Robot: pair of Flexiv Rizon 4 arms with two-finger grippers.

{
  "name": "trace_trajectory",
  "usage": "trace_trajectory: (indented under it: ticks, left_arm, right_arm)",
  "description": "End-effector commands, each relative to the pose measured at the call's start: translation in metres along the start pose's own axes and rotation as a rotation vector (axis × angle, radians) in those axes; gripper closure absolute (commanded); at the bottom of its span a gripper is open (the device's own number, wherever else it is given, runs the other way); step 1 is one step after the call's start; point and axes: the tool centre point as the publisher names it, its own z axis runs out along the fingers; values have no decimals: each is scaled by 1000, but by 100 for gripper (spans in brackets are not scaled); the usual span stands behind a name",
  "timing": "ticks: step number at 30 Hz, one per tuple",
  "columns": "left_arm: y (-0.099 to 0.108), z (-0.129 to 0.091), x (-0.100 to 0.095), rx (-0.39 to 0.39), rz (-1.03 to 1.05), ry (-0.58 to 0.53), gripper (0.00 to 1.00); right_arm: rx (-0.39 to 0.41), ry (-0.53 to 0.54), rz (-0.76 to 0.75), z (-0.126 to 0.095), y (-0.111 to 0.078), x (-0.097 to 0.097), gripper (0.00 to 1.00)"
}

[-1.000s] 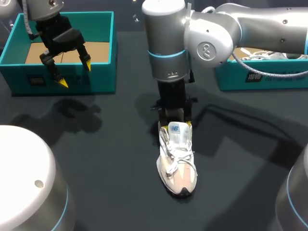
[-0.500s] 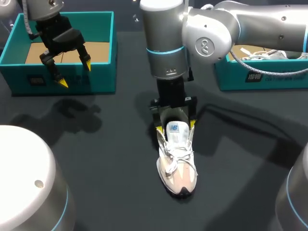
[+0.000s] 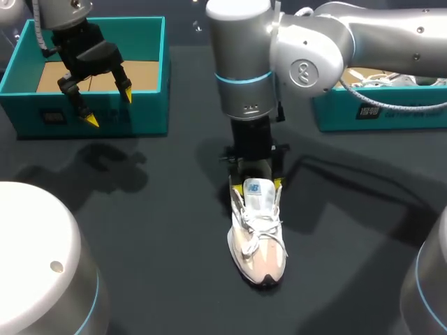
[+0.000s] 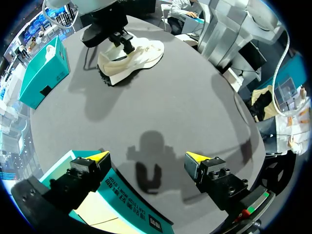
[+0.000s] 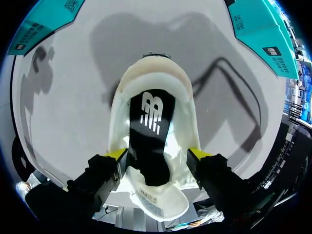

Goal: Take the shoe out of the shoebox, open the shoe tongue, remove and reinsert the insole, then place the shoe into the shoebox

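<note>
A white and beige shoe [image 3: 258, 241] lies on the dark table, toe toward the front edge. My right gripper [image 3: 256, 183] points down over its opening, one yellow tip at each side of the collar. The jaws stand apart. In the right wrist view the fingertips [image 5: 116, 154] flank the shoe [image 5: 152, 83]. The black insole [image 5: 151, 129] lies inside, and the tongue [image 5: 157, 201] is folded out. My left gripper [image 3: 105, 105] hangs open and empty over the left teal shoebox [image 3: 98, 118]. The left wrist view shows the left gripper [image 4: 148, 158] above the box's wall [image 4: 122, 204], far from the shoe [image 4: 131, 56].
A second teal box [image 3: 377, 112] at the back right holds another shoe [image 3: 391, 80]. My arms' rounded bases [image 3: 35, 258] rise at both front corners. Bare dark tabletop [image 3: 140, 209] lies between the left box and the shoe.
The right gripper's fingers spread wide beside the shoe, then narrowed again around its collar. Shoe and left arm stayed put.
</note>
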Motion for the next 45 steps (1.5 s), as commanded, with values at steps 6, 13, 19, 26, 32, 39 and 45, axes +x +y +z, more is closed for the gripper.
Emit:
trace_trajectory:
  ticks: [6,13,19,26,32,39,45]
  left_arm:
    - [0,0,0,-2,1,1,0]
    - [0,0,0,-2,1,1,0]
    - [0,0,0,-2,1,1,0]
    - [0,0,0,-2,1,1,0]
    - [0,0,0,-2,1,1,0]
    - [0,0,0,-2,1,1,0]
    - [0,0,0,-2,1,1,0]
  right_arm:
    - [-5,17,-2,3,-6,-3,8]
    - [2,21,-10,2,-7,-1,2]
    - [-10,19,-2,-1,-11,-1,24]
    - [-17,17,5,-3,-15,-1,0]
    - [-22,13,13,-6,-19,-2,0]
    - [-44,48,11,-6,-28,-6,0]
    - [-65,89,7,-4,-42,-10,4]
